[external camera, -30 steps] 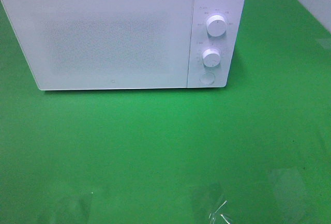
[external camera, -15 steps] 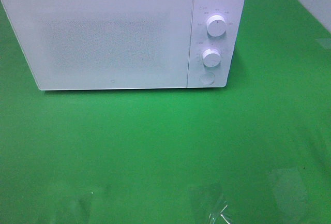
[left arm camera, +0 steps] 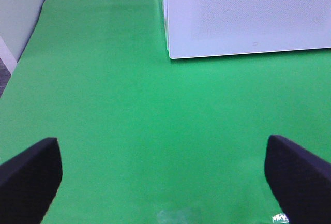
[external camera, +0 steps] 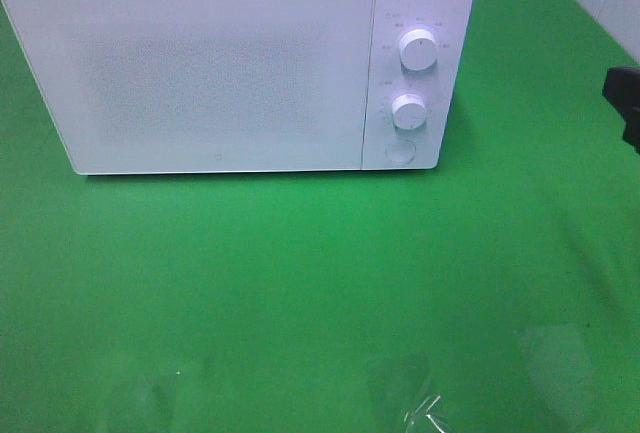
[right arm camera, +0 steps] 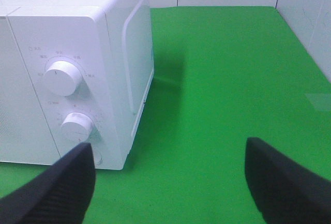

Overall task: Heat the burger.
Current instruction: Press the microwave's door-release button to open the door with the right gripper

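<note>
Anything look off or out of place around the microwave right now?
Nothing spilled or damaged: the microwave stands upright on the green table, door shut. Two oddities: no burger shows in any view, and a clear glinting scrap, maybe plastic film, lies at the table's near edge.

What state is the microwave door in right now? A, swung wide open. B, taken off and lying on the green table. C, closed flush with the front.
C: the microwave door sits flat and level with the control panel beside it, with no gap showing along its edges.
</note>
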Available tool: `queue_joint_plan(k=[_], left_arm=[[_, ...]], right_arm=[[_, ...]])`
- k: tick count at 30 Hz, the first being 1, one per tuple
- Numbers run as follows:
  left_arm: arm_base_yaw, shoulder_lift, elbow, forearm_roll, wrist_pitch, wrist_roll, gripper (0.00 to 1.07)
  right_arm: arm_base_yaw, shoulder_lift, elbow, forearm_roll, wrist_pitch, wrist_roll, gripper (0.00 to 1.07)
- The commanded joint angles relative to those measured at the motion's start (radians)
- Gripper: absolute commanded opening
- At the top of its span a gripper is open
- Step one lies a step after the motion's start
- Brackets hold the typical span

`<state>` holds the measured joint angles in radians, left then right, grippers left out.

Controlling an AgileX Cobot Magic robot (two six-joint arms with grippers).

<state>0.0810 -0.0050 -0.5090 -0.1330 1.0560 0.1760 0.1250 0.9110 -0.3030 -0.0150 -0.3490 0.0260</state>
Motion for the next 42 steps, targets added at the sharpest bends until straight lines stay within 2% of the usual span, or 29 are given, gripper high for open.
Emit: queue_joint_plan(k=[1,4,9,12,16,18,21,22,25,27,30,33,36,38,42], left_arm=[[0.003,-0.020,0.004,-0.002,-0.012,-0.005,1.00],[0.003,-0.020,0.004,-0.002,-0.012,-0.005,1.00],[0.003,-0.020,0.004,-0.002,-0.012,-0.005,1.00],[0.003,-0.020,0.004,-0.002,-0.012,-0.005,1.00],[0.003,-0.020,0.004,-0.002,-0.012,-0.005,1.00],[0.003,-0.020,0.004,-0.002,-0.012,-0.005,1.00],[0.003,-0.020,0.004,-0.002,-0.012,-0.005,1.00],[0.003,-0.020,0.004,-0.002,-0.012,-0.005,1.00],[0.003,-0.020,0.004,-0.002,-0.012,-0.005,1.00],[0.003,-0.020,0.004,-0.002,-0.012,-0.005,1.00],[0.003,-0.020,0.004,-0.002,-0.012,-0.005,1.00],[0.003,-0.020,0.004,-0.002,-0.012,-0.005,1.00],[0.003,-0.020,0.004,-0.002,-0.012,-0.005,1.00],[0.003,-0.020,0.004,-0.002,-0.012,-0.005,1.00],[0.003,-0.020,0.004,-0.002,-0.012,-0.005,1.00]], right_arm=[[-0.005,0.060,0.001,-0.006,-0.085,-0.018,0.76],[-0.005,0.165,0.001,0.015,-0.208,-0.039,0.76],[-0.003,0.266,0.001,0.102,-0.317,-0.110,0.76],[0.010,0.306,0.001,0.106,-0.362,-0.114,0.76],[0.082,0.384,0.001,0.127,-0.461,-0.117,0.76],[0.169,0.471,0.001,0.258,-0.533,-0.176,0.76],[0.188,0.490,0.001,0.286,-0.547,-0.194,0.76],[0.241,0.534,0.001,0.345,-0.589,-0.231,0.76],[0.288,0.568,0.000,0.387,-0.631,-0.244,0.76],[0.386,0.621,0.000,0.466,-0.704,-0.244,0.76],[0.410,0.634,-0.001,0.483,-0.720,-0.244,0.76],[0.491,0.677,-0.001,0.586,-0.762,-0.244,0.76],[0.524,0.691,-0.001,0.634,-0.765,-0.244,0.76],[0.583,0.716,-0.002,0.686,-0.776,-0.241,0.76],[0.602,0.720,-0.002,0.695,-0.780,-0.181,0.76]])
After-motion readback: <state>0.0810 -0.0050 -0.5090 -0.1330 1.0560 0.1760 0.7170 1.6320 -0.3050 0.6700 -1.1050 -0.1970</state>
